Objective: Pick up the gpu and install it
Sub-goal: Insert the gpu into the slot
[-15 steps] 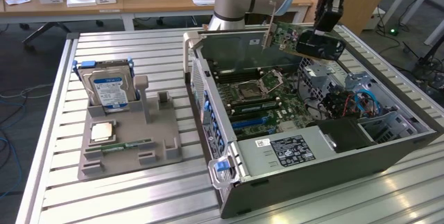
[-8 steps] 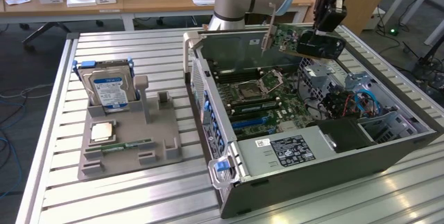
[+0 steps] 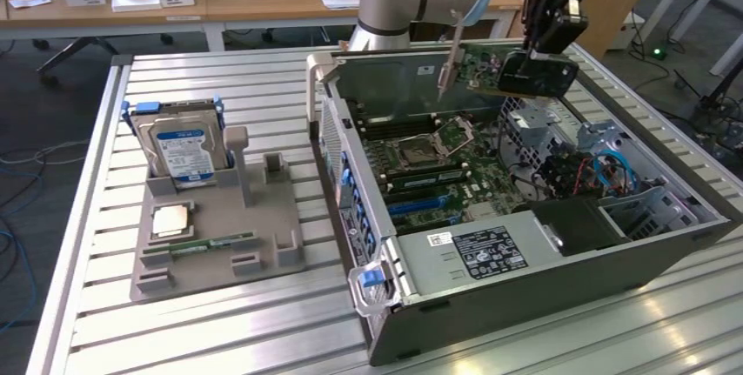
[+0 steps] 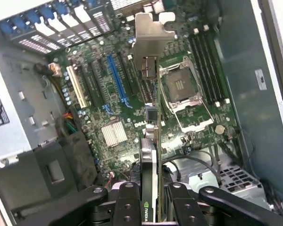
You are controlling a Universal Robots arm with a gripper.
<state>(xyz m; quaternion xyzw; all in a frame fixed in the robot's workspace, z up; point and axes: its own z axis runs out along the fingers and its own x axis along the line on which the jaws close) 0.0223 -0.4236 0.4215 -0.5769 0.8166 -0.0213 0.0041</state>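
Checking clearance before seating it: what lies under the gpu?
The gripper holds the gpu over the case. Below it show the motherboard, a blue slot, a heatsink and the CPU socket. The strip of board directly beneath the card's edge is covered.

1. The exterior view is evenly bright, under soft overhead room light with a slightly cool cast.
2. The slatted metal tabletop [image 3: 232,323] shines, with pale streaks of glare towards the exterior view's lower right.
3. The open computer case [image 3: 523,292] lays a faint, soft-edged shadow along its base, and its inner corners sit dim.
4. In the wrist view the motherboard [image 4: 118,94] is plainly lit, while a black cover [image 4: 52,174] beside it falls into shadow.
5. The silver bracket of the gpu [image 4: 151,33] catches light and looks washed out.
6. The gripper [image 4: 153,197], close to the lens, reads dark and slightly soft.
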